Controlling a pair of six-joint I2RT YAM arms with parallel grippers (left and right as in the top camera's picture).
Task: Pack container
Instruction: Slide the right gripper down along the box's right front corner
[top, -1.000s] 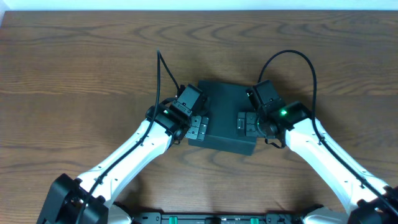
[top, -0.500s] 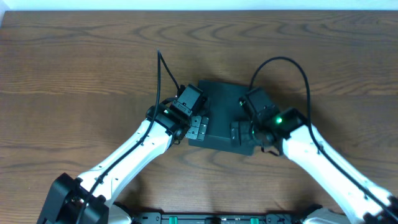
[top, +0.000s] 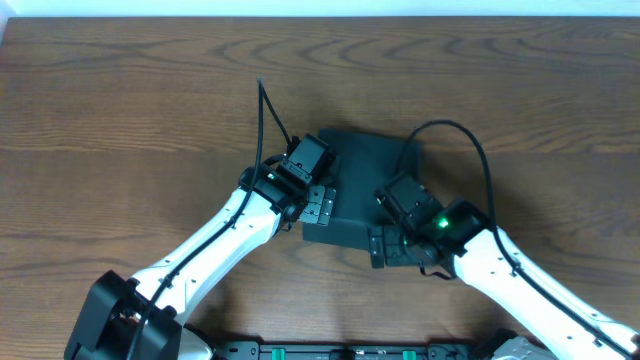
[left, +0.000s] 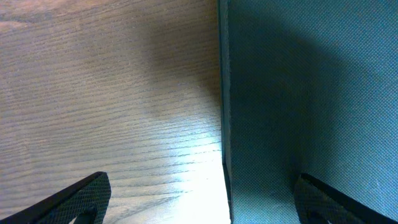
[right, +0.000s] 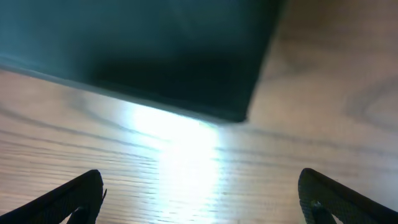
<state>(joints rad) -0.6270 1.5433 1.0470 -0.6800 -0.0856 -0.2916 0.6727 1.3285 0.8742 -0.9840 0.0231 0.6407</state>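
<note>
The container (top: 362, 175) is a dark teal-black square box lying flat at the table's middle, its lid down. My left gripper (top: 319, 203) is open and straddles the box's left edge. In the left wrist view one finger is over the wood and the other over the box top (left: 298, 93), the gripper (left: 199, 208) empty. My right gripper (top: 390, 247) is open and empty at the box's near right corner, over the table. In the right wrist view the gripper (right: 202, 199) is over bare wood, and the box corner (right: 155, 50) lies ahead of it.
The wooden table (top: 120, 130) surrounds the box on all sides. Black cables loop above each wrist, the left one (top: 268, 115) and the right one (top: 455, 130). The table's far edge runs along the top of the overhead view.
My right gripper has moved from the box's right side toward the near edge and now is off the box over the table. The left gripper has barely moved.
</note>
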